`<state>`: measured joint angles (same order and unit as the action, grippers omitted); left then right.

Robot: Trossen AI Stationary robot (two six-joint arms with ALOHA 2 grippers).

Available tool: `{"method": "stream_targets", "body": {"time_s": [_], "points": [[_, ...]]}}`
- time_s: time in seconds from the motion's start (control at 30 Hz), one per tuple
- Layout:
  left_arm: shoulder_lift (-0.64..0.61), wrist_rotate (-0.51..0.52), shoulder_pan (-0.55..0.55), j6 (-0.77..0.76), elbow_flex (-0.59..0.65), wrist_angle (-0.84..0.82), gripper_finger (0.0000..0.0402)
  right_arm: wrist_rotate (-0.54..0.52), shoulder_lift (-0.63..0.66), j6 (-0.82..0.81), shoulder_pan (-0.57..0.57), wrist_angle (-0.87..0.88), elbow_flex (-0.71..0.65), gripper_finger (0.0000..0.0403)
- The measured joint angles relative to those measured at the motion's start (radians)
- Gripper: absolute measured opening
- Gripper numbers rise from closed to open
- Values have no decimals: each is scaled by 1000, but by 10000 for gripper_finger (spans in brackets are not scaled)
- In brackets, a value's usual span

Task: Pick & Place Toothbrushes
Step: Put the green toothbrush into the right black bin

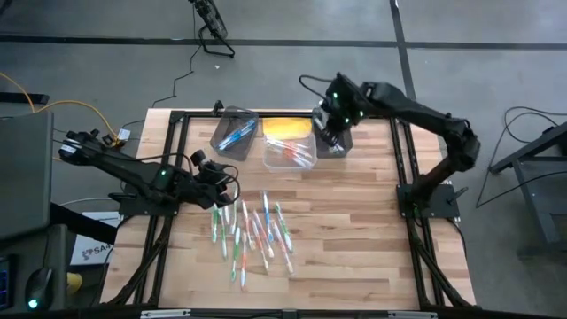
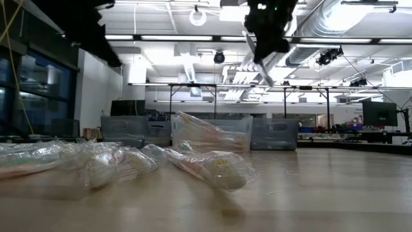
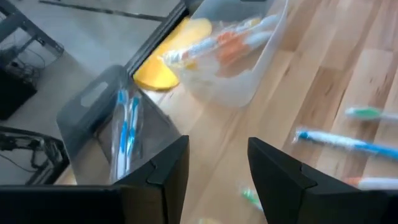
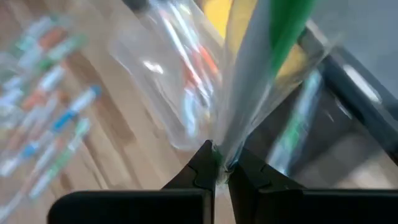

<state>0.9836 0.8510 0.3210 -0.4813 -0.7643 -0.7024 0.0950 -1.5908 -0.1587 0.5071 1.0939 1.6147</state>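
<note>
Bright, even ceiling strip light [image 2: 212, 38]; both wrist views smeared with blur, low view's foreground soft.

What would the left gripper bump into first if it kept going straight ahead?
Probably the dark bin holding blue toothbrushes. The left gripper, fingers open, points past bare wood toward it and the clear bin beside it. Depth is hard to judge, so this is a guess.

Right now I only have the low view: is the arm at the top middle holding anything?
Observer: Yes. The right gripper is shut on a wrapped green toothbrush.
Operator: Where is it?
Observer: Above the dark bin, the rightmost of the three bins.
Operator: And the left gripper?
Observer: The left gripper is open and empty, beside the loose toothbrush pile.
</note>
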Motion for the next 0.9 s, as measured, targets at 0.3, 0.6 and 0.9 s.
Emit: {"method": "stream_targets", "body": {"time_s": [0.3,0.6,0.9], "points": [[-65,-27,0,-44,85,71,159,17,-248,106,141,274,227,12],[-72,-77,0,-62,95,79,159,8,-464,184,218,385,344,17],[-72,-82,0,-69,95,76,159,5,-553,215,257,390,346,16]]}}
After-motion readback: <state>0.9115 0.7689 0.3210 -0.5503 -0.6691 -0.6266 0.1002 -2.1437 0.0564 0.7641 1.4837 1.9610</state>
